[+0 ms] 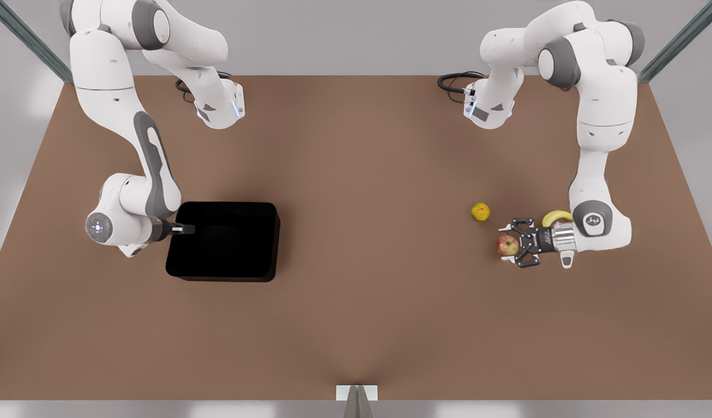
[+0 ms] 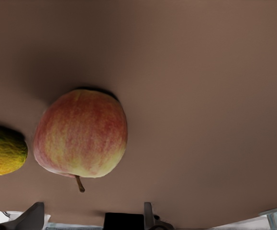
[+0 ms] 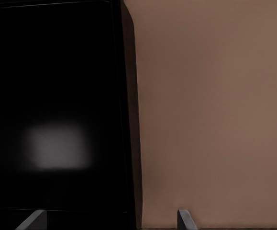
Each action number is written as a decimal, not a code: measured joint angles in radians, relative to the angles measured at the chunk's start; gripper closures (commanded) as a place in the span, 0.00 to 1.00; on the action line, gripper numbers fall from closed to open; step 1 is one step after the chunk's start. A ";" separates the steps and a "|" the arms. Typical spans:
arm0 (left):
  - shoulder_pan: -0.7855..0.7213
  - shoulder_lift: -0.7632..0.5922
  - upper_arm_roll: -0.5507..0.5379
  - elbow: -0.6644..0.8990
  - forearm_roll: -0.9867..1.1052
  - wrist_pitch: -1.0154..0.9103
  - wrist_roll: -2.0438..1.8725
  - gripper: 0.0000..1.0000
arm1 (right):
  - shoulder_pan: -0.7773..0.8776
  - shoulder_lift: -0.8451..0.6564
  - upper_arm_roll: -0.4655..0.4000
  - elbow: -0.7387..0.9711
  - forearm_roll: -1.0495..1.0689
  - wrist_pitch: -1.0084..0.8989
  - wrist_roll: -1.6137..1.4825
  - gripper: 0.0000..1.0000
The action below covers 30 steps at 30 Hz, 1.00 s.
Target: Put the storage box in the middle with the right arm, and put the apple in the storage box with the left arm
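Left gripper [image 1: 513, 246] spread around glossy apple [image 1: 507, 245]; wrist view shows its stem. Right gripper [image 1: 184, 229] fingers apart, straddling black storage box [image 1: 228, 244] wall.

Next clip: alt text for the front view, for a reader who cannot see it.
On the front view's right, the left end effector is open around the apple; a banana and orange-yellow fruit lie nearby. On its left, the right end effector straddles the storage box wall.

Table: my brown tabletop [image 1: 367, 174], plain and flat.
Box: black storage box [image 1: 223, 241] resting on it, toward the front view's left.
Fruit: apple [image 1: 508, 245], small orange-yellow fruit [image 1: 480, 212] and banana [image 1: 556, 217] lying near together, toward the front view's right.
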 measured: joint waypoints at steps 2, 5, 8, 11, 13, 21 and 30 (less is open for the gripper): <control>0.001 -0.002 0.002 -0.012 -0.009 -0.003 0.017 0.00 | -0.002 0.025 0.000 0.000 -0.001 0.024 0.000 0.00; 0.000 0.014 0.006 -0.012 -0.021 0.007 0.060 0.00 | -0.004 0.045 -0.001 0.000 -0.003 0.044 0.000 0.00; 0.000 0.032 0.008 -0.008 -0.031 0.031 0.074 0.00 | 0.004 0.045 0.000 -0.001 -0.003 0.032 0.000 0.39; 0.002 0.041 0.010 -0.009 -0.045 0.028 0.091 0.00 | 0.008 0.051 0.000 -0.001 -0.003 0.022 -0.011 0.70; 0.002 0.044 0.014 -0.009 -0.050 0.028 0.093 0.00 | 0.007 0.053 0.001 0.002 -0.003 0.022 -0.015 0.79; 0.006 0.083 0.027 -0.004 -0.061 0.031 0.116 0.00 | 0.010 0.047 0.011 0.024 0.002 -0.021 -0.027 0.79; 0.006 0.107 0.026 -0.004 -0.100 0.060 0.133 0.22 | 0.016 0.026 0.088 0.141 0.065 -0.052 -0.139 0.79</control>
